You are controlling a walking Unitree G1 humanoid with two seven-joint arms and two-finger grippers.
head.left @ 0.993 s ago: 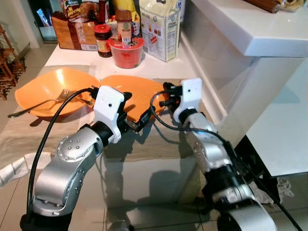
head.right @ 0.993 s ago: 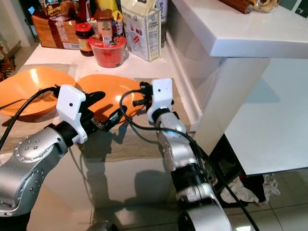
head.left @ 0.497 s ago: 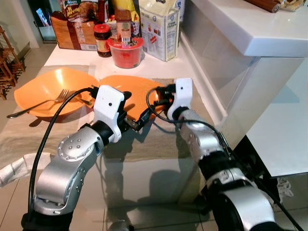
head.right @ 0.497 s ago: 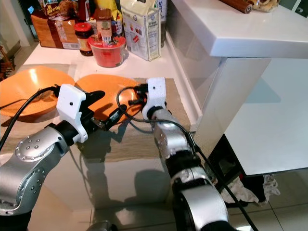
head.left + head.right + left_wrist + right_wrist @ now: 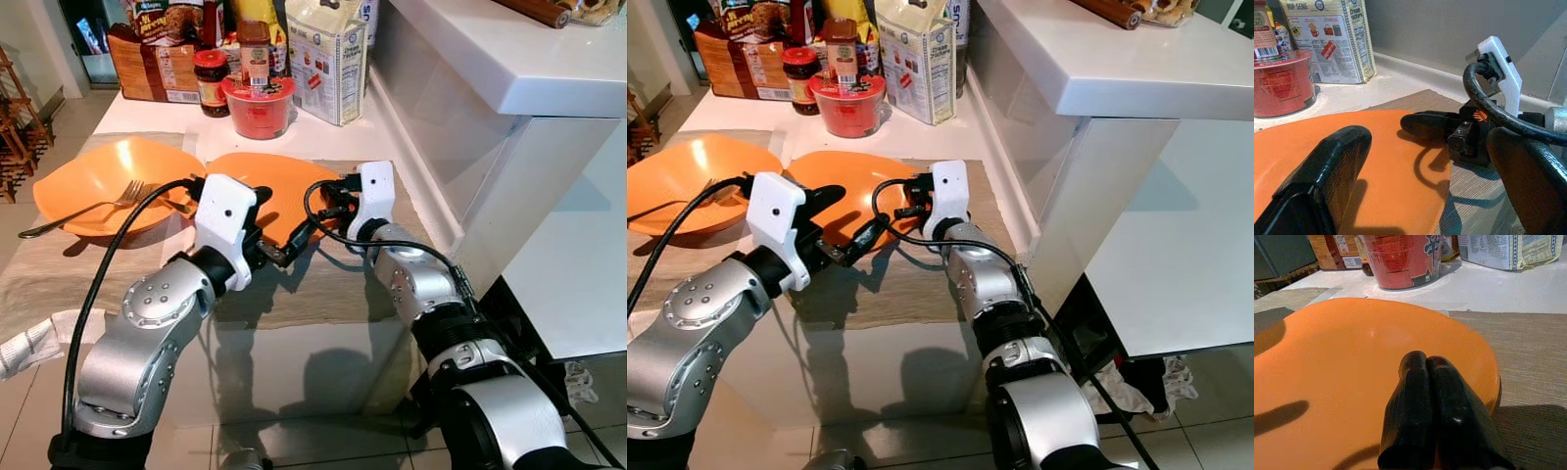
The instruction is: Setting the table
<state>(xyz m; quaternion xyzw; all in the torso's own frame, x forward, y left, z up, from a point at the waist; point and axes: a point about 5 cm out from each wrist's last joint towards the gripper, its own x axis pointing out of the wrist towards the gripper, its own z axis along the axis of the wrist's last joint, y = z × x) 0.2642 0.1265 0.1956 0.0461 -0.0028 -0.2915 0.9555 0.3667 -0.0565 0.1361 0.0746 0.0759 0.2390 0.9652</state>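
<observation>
Surface: a white counter (image 5: 147, 116) carries a woven beige placemat (image 5: 338, 284) along its near side.
Main plate: a shallow orange plastic plate (image 5: 279, 186) lies flat on the placemat, between the two grippers.
Second dish: a deeper orange plastic bowl (image 5: 93, 176) sits just beside the plate on the robot's left, its edge near or touching the plate's; which cannot be told.
Fork: a silver metal fork (image 5: 83, 208) rests inside the bowl, tines toward the plate and handle running out over the bowl's rim toward the robot's left.
Left gripper (image 5: 1415, 161): low over the near edge of the plate, black fingers (image 5: 1327, 166) spread wide, nothing between them.
Right gripper (image 5: 1427, 416): at the plate's right edge, its two black fingers pressed together with no gap, tips lying over the orange surface; whether they touch it cannot be told.
Background items: a red plastic tub with a printed label (image 5: 257, 104), a dark glass jar with a red lid (image 5: 209, 80), a white packet of cream crackers and a brown bread package (image 5: 147, 61) stand at the far end of the counter.
Side structure: a raised white ledge (image 5: 509, 59) borders the counter on the robot's right.
</observation>
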